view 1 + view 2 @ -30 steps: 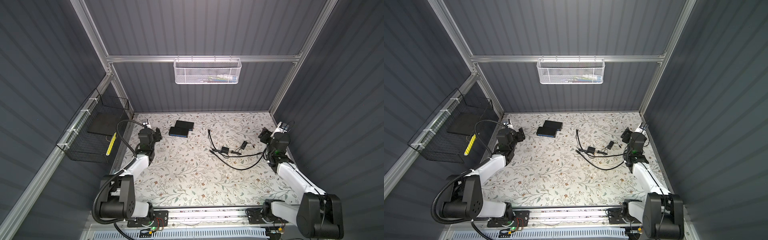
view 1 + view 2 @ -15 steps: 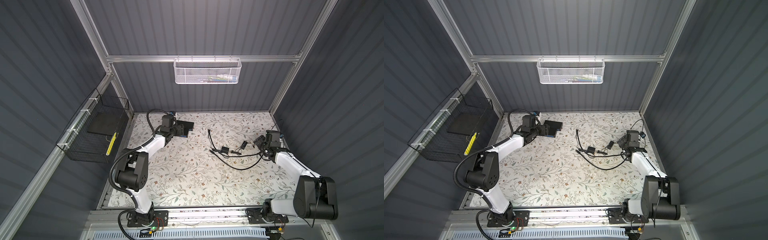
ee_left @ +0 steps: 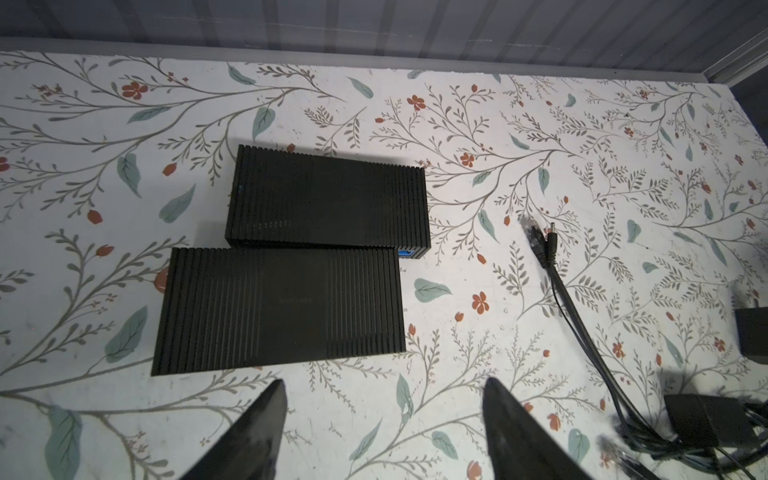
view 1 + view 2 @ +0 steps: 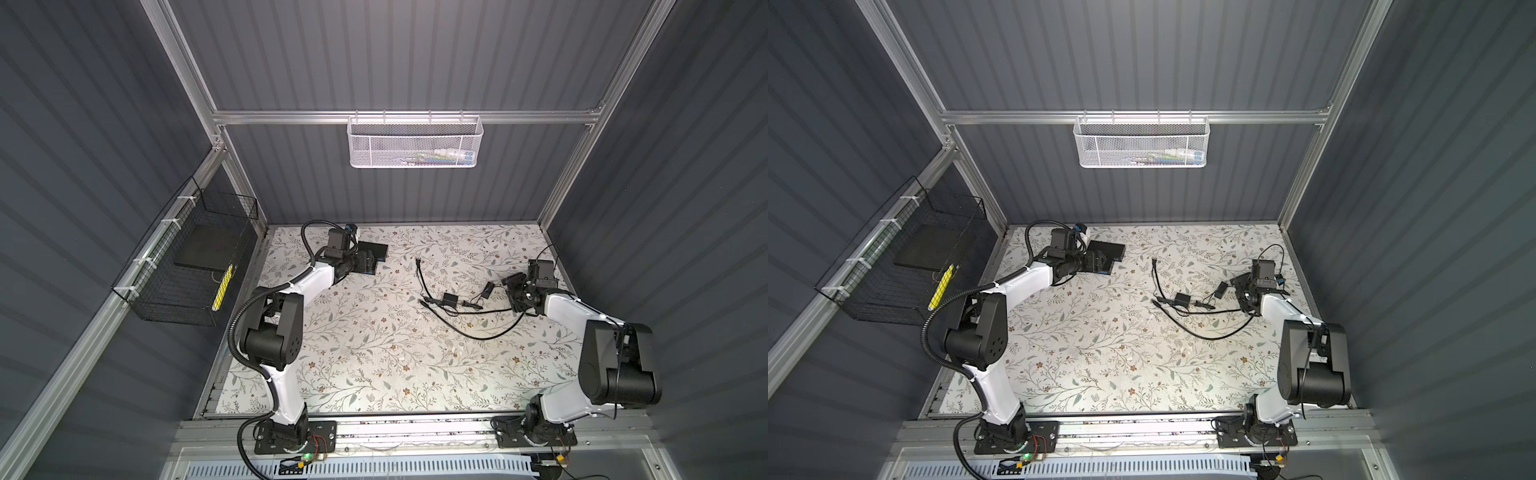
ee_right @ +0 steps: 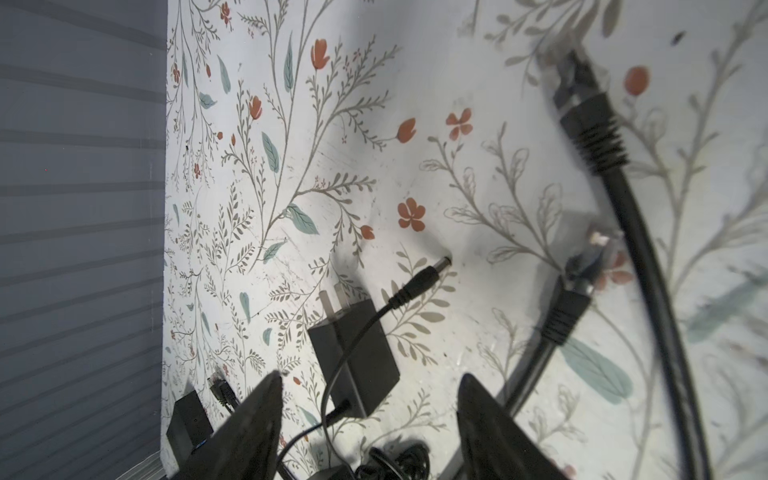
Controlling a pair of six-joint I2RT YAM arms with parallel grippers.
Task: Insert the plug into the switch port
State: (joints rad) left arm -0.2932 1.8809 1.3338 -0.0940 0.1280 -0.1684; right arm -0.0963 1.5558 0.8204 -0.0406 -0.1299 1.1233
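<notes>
Two ribbed black boxes, far box and near box, touching at 11 o'clock on tabletop; long axes 9-to-3. Switch port facing 6 o'clock, mostly hidden by near box. Barrel plug beside adapter at 2 o'clock. Network plug blurred. Left gripper jaws apart, empty; right gripper likewise.

1. Left arm, rooted at seven o'clock in both top views: glossy white links between chunky black joint housings.
2. A ribbed black conduit loops along its nine o'clock side.
3. Right arm, rooted at five o'clock: the same white-and-black build, with a thin black cable arching over its wrist.
4. Each arm stands on a flat black base plate; a green light glows by the left one.
5. Left gripper and right gripper carry matt black, tapering fingers.
</notes>
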